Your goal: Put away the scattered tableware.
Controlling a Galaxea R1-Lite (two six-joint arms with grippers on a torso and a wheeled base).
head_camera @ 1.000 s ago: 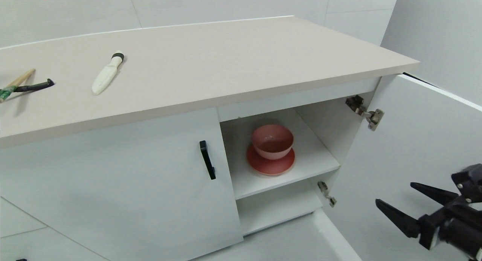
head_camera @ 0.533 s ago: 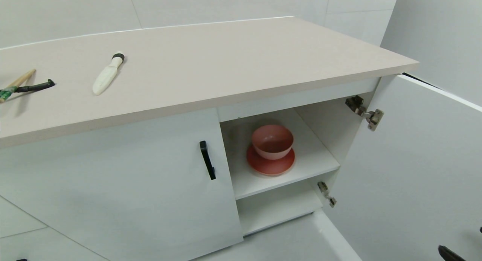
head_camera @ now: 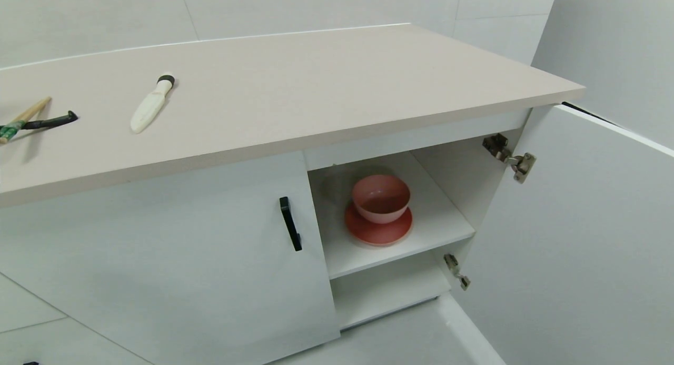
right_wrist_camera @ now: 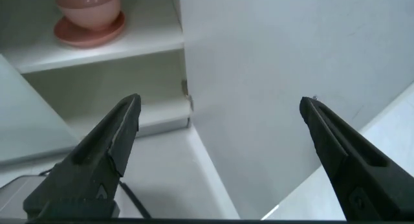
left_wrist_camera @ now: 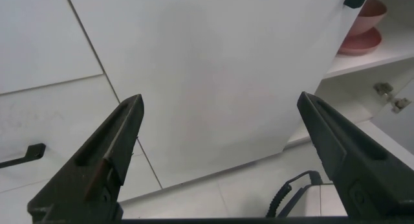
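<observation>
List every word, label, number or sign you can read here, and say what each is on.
None can be read.
The pink bowl, red plate, cream utensil and cabinet door show no print.
The green band on the wooden stick is too small to tell.

The right gripper (right_wrist_camera: 218,102) hung with its two black fingers (right_wrist_camera: 103,153) far apart. A pink bowl (right_wrist_camera: 88,7) sat on a pink plate (right_wrist_camera: 87,31) on the white shelf (right_wrist_camera: 149,39). The open cupboard door (right_wrist_camera: 278,56) stood just beside the shelf.
</observation>
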